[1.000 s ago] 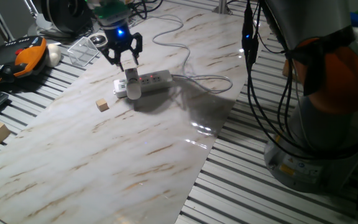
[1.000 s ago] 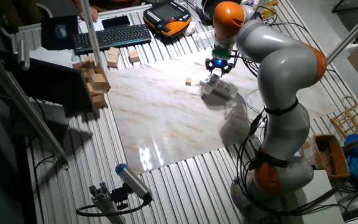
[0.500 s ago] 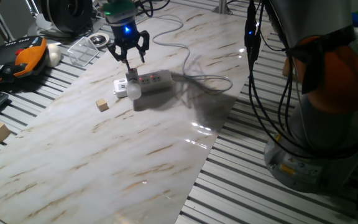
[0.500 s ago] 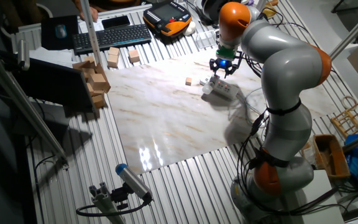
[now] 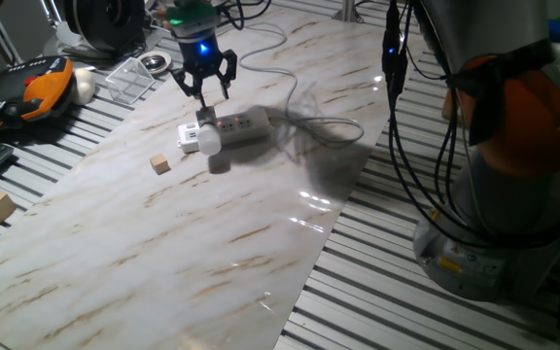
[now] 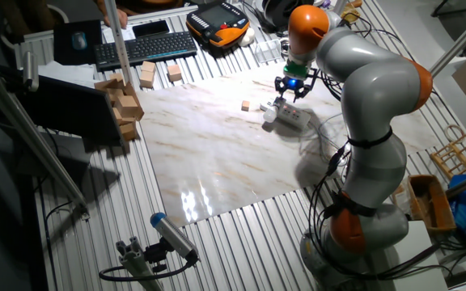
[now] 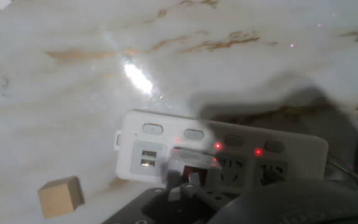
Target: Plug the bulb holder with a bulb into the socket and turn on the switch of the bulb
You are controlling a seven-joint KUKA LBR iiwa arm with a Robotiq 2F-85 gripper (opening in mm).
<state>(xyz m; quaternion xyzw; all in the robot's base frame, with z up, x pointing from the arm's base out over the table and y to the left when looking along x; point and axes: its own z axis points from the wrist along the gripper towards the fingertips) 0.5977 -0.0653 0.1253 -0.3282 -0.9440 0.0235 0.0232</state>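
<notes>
No legible writing on any item. Socket [image 5: 229,127] lies flat on the marble tabletop [image 5: 222,224], long axis left-right; two red lamps lit in hand view. Bulb holder [image 5: 205,124] sits in its left end, bulb [image 5: 208,142] pointing toward the near edge. Claw [image 5: 208,89] hovers just above, fingers spread, holding nothing. Wooden cube [image 5: 160,164] lies left of the bulb

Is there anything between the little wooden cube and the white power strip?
No. In the hand view, only bare marble tabletop separates the small tan wooden cube from the long white rectangular power strip. One fixed view shows the same bare gap.
</notes>
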